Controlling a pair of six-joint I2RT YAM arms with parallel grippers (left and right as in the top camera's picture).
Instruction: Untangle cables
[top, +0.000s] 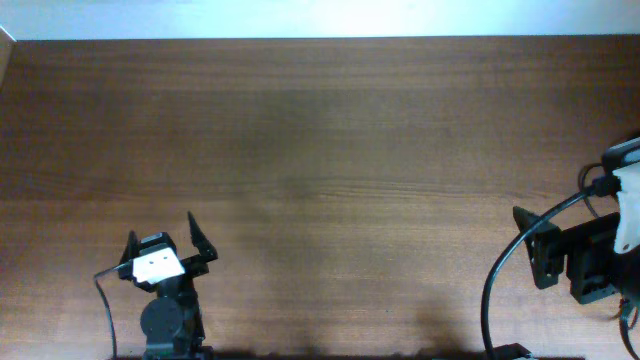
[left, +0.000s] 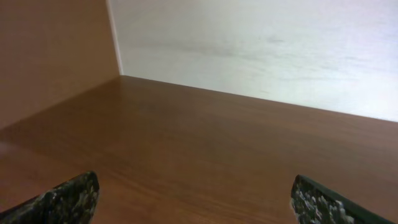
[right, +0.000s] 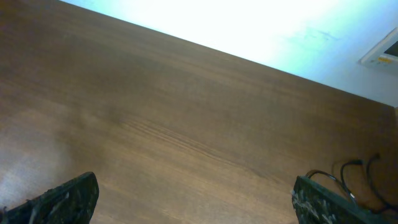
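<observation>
Thin black cables lie looped on the wooden table at the far right edge of the right wrist view, partly hidden behind the right fingertip. I can also see them in the overhead view. My left gripper is open and empty at the near left of the table; its fingertips frame bare wood in the left wrist view. My right gripper is open and empty at the near right edge, and it is also wide open in its wrist view, with the cables just beyond its right finger.
The brown wooden table fills the overhead view, with a white wall past its far edge. Thick black arm wiring curves beside the right arm. A wooden side panel stands at the table's left end.
</observation>
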